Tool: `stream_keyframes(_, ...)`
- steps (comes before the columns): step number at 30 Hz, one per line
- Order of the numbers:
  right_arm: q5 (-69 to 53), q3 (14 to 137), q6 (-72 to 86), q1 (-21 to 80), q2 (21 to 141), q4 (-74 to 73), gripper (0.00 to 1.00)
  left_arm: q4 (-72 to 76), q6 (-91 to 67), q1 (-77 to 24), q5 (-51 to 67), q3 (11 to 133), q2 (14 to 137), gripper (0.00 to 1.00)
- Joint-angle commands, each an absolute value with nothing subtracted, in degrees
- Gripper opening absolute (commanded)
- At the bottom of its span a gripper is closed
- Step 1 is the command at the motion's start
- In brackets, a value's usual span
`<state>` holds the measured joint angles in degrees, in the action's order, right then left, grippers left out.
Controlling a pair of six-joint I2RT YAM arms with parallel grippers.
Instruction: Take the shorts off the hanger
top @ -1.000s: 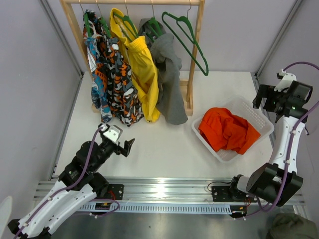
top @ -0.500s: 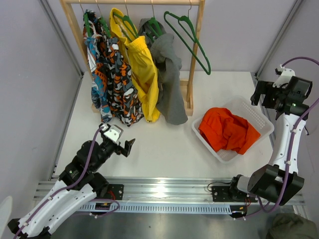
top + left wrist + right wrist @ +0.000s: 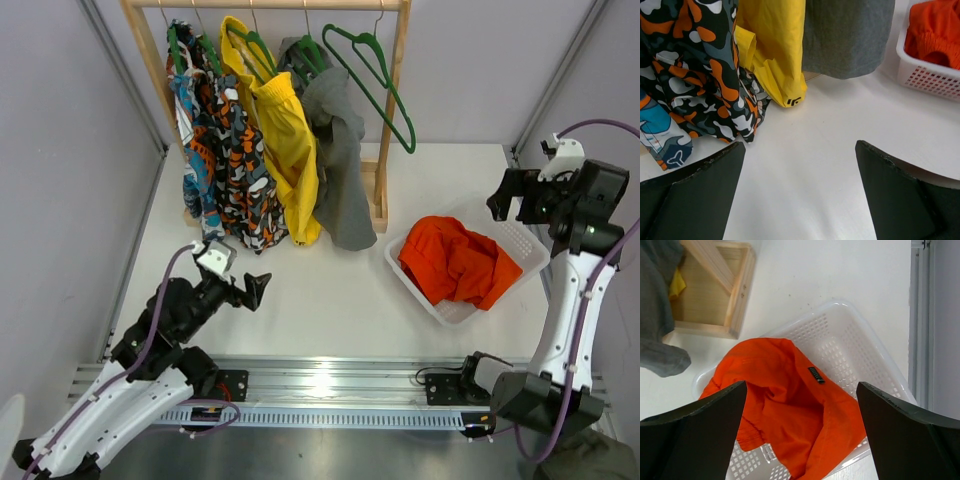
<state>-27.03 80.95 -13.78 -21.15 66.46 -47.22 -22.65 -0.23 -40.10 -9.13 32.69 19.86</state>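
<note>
- Bright orange-red fabric shorts (image 3: 455, 262): crumpled inside white perforated plastic basket (image 3: 525, 250) on white counter (image 3: 330, 300), dark label patch upward.
- Thin dark green triangular hanger (image 3: 362, 38): bare, hooked on wooden rail (image 3: 300, 4) beside grey garment (image 3: 340, 170).
- Black left jaws: spread, empty, well above counter.
- Black right jaws: spread, empty, raised above basket.

Orange shorts (image 3: 790, 405) crumpled in white basket (image 3: 850, 345); right gripper (image 3: 801, 384) spread above.

Four hung garments (image 3: 285, 140), one bare hanger (image 3: 366, 42), one shorts (image 3: 455, 262), one basket (image 3: 522, 240).
</note>
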Motion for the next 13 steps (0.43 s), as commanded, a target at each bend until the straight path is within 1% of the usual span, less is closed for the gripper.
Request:
stream_keyframes(1, -29.44, 77.18, -9.67, -21.18, 60.57, -42.73, 0.99, -24.61, -8.41, -40.17, -11.68, 36.38, 19.34, 0.99)
stream_keyframes(5, -28.92, 74.18, -8.35, -21.18, 56.61, -39.99, 1.0, -26.1, -12.48, -40.17, -13.09, 37.44, 18.2, 0.99)
stream_keyframes(13, -27.69, 72.87, -7.29, -21.27, 55.64, -39.55, 0.99, -26.54, -14.68, -40.17, -13.8, 39.64, 18.19, 0.99)
